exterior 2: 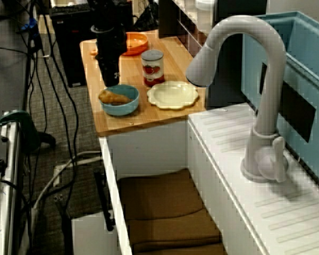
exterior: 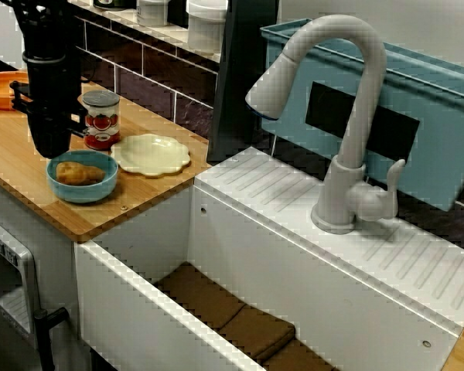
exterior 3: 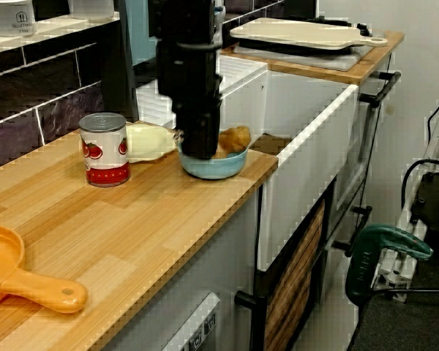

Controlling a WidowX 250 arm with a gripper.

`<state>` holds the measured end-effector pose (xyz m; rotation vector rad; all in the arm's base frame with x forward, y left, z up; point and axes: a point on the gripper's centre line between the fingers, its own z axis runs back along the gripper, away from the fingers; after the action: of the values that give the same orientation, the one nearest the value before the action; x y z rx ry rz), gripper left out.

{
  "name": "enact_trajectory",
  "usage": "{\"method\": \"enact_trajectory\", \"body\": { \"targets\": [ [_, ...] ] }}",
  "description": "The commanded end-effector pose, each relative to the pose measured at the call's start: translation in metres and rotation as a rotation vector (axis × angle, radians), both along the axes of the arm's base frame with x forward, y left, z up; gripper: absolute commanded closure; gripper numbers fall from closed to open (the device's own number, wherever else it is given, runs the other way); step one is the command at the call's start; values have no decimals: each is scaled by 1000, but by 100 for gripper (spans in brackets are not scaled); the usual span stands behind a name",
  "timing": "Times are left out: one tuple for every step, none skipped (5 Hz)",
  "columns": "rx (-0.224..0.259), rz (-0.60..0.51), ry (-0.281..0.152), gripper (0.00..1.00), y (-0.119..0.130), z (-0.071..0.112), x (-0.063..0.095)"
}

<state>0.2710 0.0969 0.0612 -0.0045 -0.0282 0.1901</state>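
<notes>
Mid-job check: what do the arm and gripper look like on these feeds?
The arm is matte black throughout, a blocky housing below a ringed round collar. The gripper is black too, narrowing toward its tip. No markings show on either.

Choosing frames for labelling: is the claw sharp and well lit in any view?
Facing the faucet, the claw is a black, featureless mass at the blue bowl; from above the sink, equally dark, edges jagged; along the counter, its tips merge into shadow against the bowl.
</notes>
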Motion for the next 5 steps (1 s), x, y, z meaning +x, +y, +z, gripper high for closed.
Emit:
{"method": "enact_trajectory", "body": {
  "targets": [
    [-18,50,-72,100,-25,31,26],
    [-2,65,-75,100,-4,33,31],
    [67,80,-137,100,31,37,27],
    [99,75,-143,100,57,35,20],
    [98,98,-155,100,73,27,8]
  ]
}}
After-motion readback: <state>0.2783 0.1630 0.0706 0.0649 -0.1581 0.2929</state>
